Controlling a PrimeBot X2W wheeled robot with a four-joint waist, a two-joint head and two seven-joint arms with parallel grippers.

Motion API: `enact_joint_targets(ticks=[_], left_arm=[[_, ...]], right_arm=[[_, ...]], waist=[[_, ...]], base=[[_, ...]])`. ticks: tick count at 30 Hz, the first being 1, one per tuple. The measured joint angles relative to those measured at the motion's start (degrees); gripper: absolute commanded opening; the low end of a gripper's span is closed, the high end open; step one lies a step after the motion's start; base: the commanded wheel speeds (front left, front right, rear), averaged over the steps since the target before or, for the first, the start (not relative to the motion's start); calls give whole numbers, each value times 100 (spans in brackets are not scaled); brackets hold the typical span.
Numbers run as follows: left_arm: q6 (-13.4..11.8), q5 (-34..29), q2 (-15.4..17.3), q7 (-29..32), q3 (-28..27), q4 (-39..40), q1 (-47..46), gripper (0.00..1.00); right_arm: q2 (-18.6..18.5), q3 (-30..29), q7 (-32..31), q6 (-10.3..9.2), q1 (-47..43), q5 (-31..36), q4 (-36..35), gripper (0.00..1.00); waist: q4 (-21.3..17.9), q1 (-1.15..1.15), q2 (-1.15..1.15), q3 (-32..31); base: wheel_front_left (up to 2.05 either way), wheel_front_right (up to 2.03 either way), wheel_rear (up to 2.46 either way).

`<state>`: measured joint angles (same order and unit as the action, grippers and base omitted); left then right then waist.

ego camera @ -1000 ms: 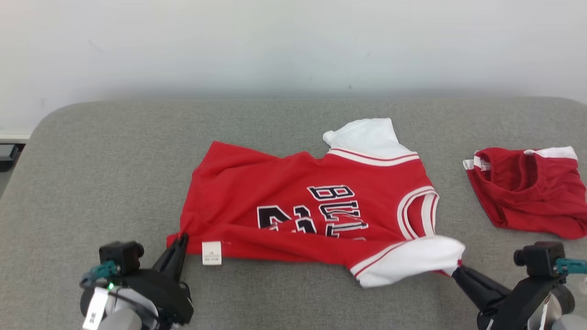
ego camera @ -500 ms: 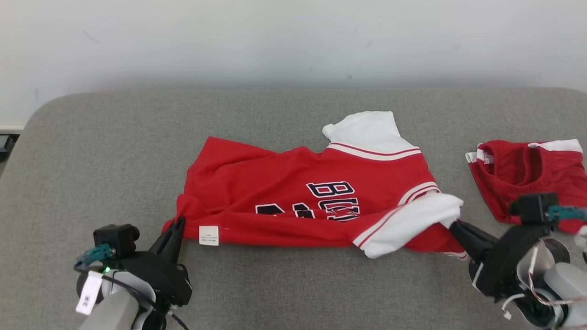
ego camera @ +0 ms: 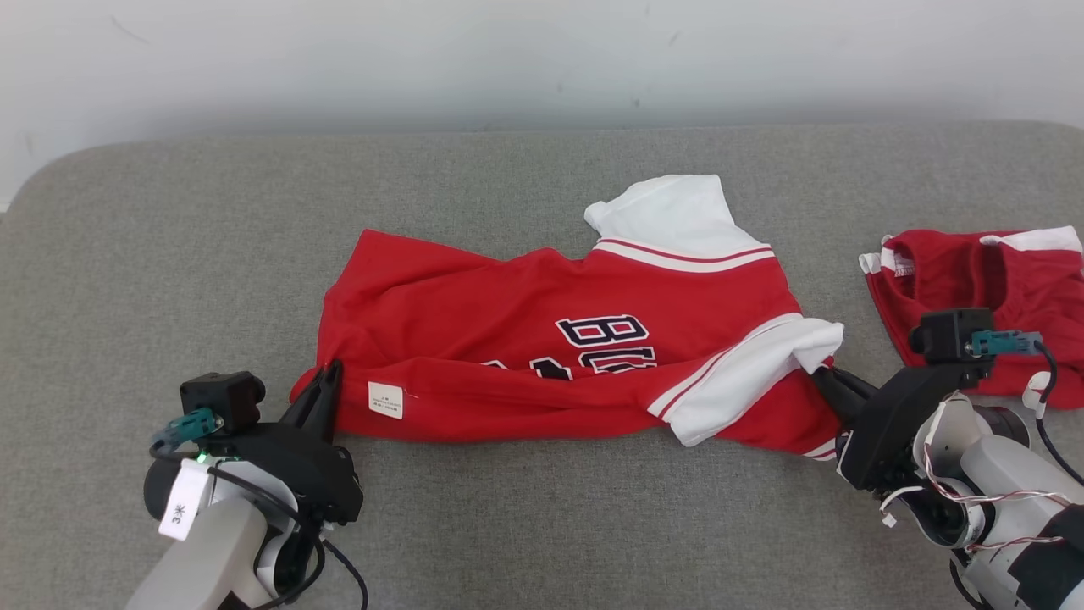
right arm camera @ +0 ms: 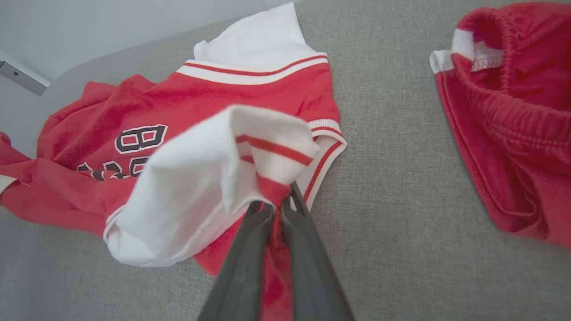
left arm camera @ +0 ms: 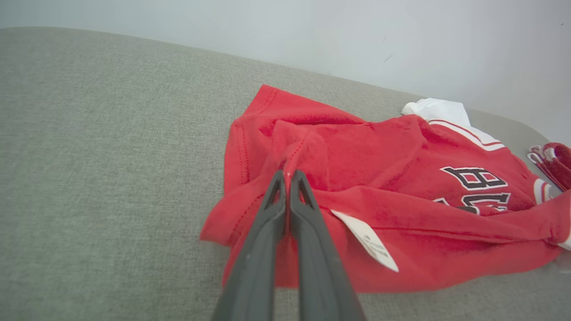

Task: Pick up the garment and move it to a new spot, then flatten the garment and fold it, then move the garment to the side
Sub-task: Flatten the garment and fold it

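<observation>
While left tool (ego camera: 330, 374) and right tool (ego camera: 821, 379) pinch its near edge, white-sleeved red jersey (ego camera: 525, 339), rumpled, partly folded.

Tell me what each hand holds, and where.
Both hold the red jersey: left hand pinches its hem corner, right hand red fabric beside the white sleeve.

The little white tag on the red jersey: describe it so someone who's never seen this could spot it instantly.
On the grey padded surface, find the larger red jersey with dark lettering, in the middle. Along its near edge, just right of the left gripper, sits the tag: a small white rectangle with tiny print, unlike the large white sleeves.
</observation>
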<state>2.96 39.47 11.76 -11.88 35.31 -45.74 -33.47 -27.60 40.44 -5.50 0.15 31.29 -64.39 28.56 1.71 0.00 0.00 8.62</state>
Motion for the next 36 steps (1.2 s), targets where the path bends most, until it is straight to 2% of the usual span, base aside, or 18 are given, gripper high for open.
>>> enact_joint_targets(ticks=[1,2,3,4,11,18,26,27,36], left_arm=[[0,-12,-7,0,5,-26,-4,0],[-7,-20,-8,-1,12,-58,-9,9],[-52,-56,-8,-8,32,-97,-17,75],[-55,-104,-9,-9,35,-118,-24,100],[-159,-183,-9,-111,4,-121,-91,100],[-367,-311,42,-187,1,221,114,100],[-691,-739,230,-229,168,667,387,100],[-713,-784,240,-229,192,795,388,100],[-848,-1060,285,-230,277,978,388,100]], right_arm=[[31,12,34,-2,13,33,79,0],[41,45,55,-9,31,96,124,0],[43,68,108,-8,65,155,162,47],[51,66,164,-5,105,186,190,100],[73,87,556,113,186,398,254,100],[-292,105,1145,129,-305,746,-130,100],[-610,397,1567,-225,-494,1556,-690,100],[-623,444,1595,-348,-492,1661,-792,100],[-676,591,1603,-547,-277,2153,-848,100]], waist=[[-5,0,0,14],[-10,0,1,25],[-14,0,1,34],[-19,0,0,41],[-38,0,1,44],[3,0,0,-25],[29,-1,0,-45],[40,0,0,-28],[88,0,0,23]], base=[[0,0,0],[0,0,0],[0,0,0],[0,0,0],[0,0,0],[0,0,0],[0,0,0],[0,0,0],[0,0,0]])
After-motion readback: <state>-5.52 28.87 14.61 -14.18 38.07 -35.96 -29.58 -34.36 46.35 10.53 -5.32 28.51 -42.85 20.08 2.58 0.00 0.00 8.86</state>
